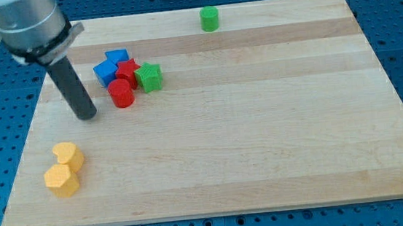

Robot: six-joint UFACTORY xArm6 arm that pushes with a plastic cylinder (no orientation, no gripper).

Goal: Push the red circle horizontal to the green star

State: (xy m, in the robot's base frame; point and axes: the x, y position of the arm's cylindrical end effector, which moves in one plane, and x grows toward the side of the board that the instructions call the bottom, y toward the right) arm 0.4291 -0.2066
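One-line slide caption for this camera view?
My tip left of the red circle, green star to its upper right.

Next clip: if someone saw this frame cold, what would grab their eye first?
Probably the thick dark rod coming down from the view's top left, my tip resting on the board just left of a tight cluster: the red circle, green star, a red star and two blue blocks. Next, the two yellow blocks at the lower left, and a lone green block at the top edge.
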